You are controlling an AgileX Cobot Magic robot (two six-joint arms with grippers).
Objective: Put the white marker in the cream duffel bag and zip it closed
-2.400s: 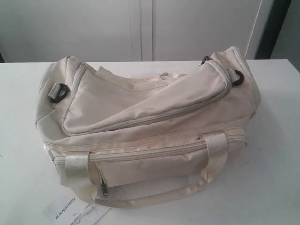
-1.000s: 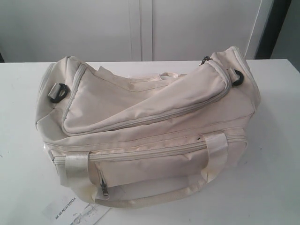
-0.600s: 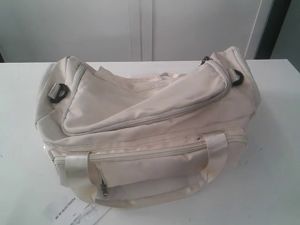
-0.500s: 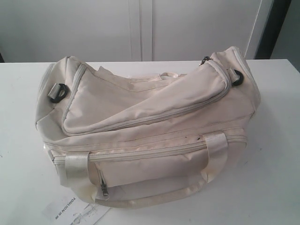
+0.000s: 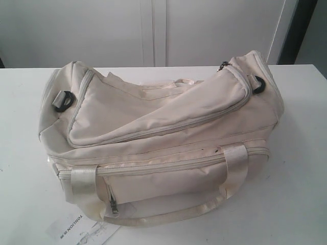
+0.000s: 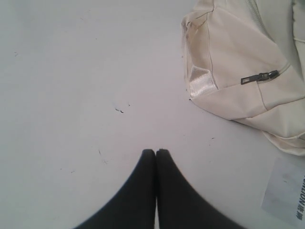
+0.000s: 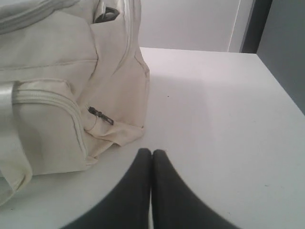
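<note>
Left pincer [image 6: 156, 151]: fingers pressed together, holding nothing, over bare bench [image 5: 20, 102], clear of the bag's end.
Right pincer [image 7: 152, 151]: pressed together, empty, near the bag's other end.
Cream duffel bag [image 5: 163, 132]: mid-bench, top flap down, paper tag [image 5: 76, 227] beside it.

The cream duffel bag [image 5: 153, 117] is matt cloth with glossy satin handles [image 5: 236, 168]; the surface [image 5: 296, 204] is smooth, matt white.

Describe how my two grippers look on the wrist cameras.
The left gripper and right gripper look alike: two smooth matte-black fingers each, broad at the base, tapering to slim rounded tips. No cables or markings show; the arms are unseen.
</note>
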